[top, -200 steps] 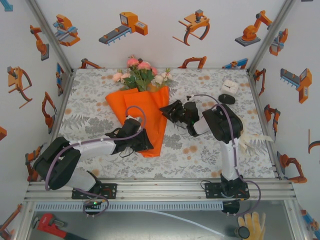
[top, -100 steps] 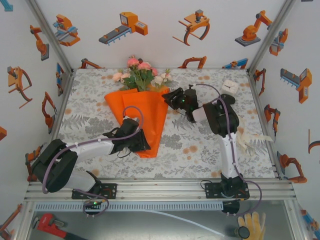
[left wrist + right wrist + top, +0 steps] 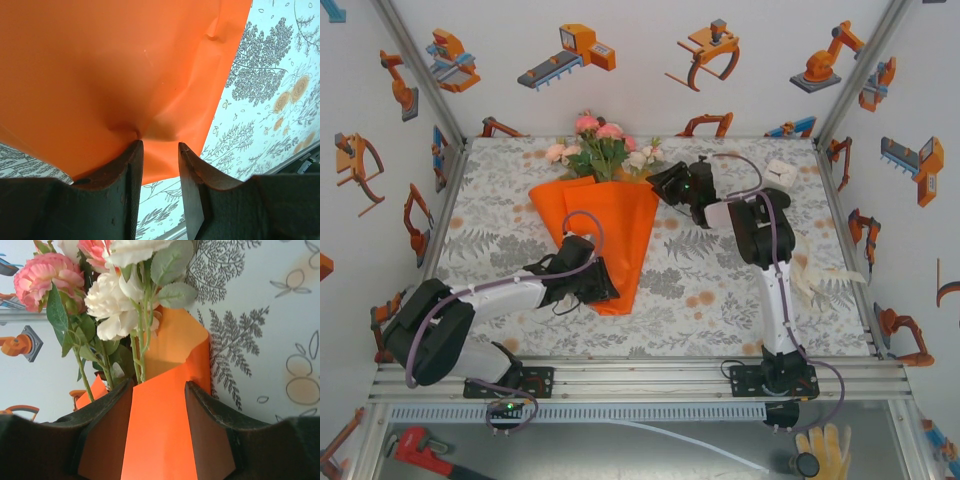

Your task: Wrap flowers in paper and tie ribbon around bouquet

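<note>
A table covered in a grey-and-orange floral cloth [image 3: 705,300], with 2 robot arms reaching in from its near edge. In the middle lies the paper [image 3: 610,225], a bright orange sheet already folded into a cone. Its narrow tip points toward the arms and its wide mouth toward the back wall. The flowers [image 3: 600,150], pink and cream blooms with green leaves, spill out of that mouth, their stems hidden inside the wrap. The left gripper [image 3: 158,150] sits at the narrow end of the cone. Its jaws are partly apart, and 1 fingertip presses a dimple into the paper, so it seems to pin the paper rather than pinch it. The right gripper [image 3: 159,385] is at the top right of the cone, just below the blooms. Its jaws are partly apart, straddling the folded upper edge, and I cannot tell whether they touch the paper. The ribbon [image 3: 817,283], a loose cream strip, lies well apart near the right edge of the table, not yet used. The wrapping step looks nearly finished, with the tying not begun. The next move probably calls for 1 gripper to keep the overlap shut while the other fetches the ribbon, or the cone may spring open.
</note>
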